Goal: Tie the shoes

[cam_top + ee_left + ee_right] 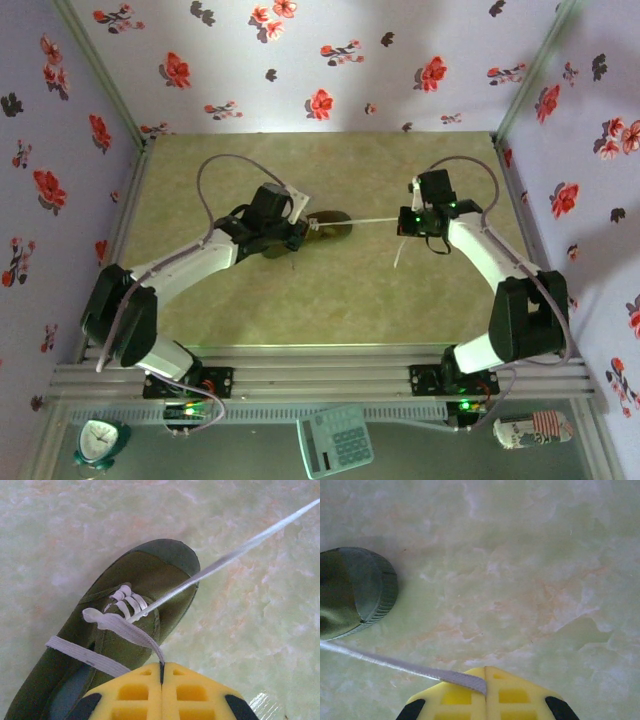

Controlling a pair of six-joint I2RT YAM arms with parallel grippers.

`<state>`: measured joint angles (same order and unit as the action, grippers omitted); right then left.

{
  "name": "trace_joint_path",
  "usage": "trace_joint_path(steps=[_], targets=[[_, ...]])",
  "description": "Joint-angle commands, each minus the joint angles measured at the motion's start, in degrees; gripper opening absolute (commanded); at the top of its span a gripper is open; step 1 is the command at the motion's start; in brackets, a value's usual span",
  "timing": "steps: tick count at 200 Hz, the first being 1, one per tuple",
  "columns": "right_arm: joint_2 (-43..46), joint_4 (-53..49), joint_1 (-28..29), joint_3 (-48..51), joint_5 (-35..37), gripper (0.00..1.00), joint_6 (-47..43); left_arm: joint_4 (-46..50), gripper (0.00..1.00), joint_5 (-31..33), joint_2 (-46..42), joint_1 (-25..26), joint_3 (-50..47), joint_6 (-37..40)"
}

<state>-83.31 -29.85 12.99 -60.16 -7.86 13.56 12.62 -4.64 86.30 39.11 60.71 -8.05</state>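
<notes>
The olive-green sneaker (135, 587) lies on the marbled table, toe pointing away in the left wrist view; its toe cap (355, 592) shows at the left of the right wrist view. My left gripper (161, 666) hovers just over the shoe's tongue, shut on a short white lace (125, 628) that leads up from the eyelets. Another lace end (85, 656) drapes across the shoe's opening. My right gripper (485, 681) is shut on the other white lace (395, 665), which stretches taut from the shoe (325, 224) across to the right gripper (412, 222).
Floral walls close in the table (330, 300) at the back and both sides. A loose lace tail (399, 252) hangs below the right gripper. A clock (100, 440), a calculator (335, 440) and a can (532, 430) lie in front of the arm bases.
</notes>
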Motion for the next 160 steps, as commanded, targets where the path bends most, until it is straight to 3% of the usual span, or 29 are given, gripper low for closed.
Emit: trace_joint_path(steps=[1, 75, 160], targets=[[3.99, -0.56, 0.05, -0.92, 2.44, 0.00, 0.93, -0.53, 0.00, -0.14, -1.03, -0.35, -0.61, -2.49], [6.82, -2.82, -0.06, -5.61, 4.39, 0.00, 1.32, 3.73, 0.00, -2.74, -2.98, -1.26, 4.59, -2.10], [-0.69, -4.84, 0.00, -20.25, 1.57, 0.00, 0.32, 12.21, 0.00, -4.14, -12.65, 0.38, 8.95, -0.38]])
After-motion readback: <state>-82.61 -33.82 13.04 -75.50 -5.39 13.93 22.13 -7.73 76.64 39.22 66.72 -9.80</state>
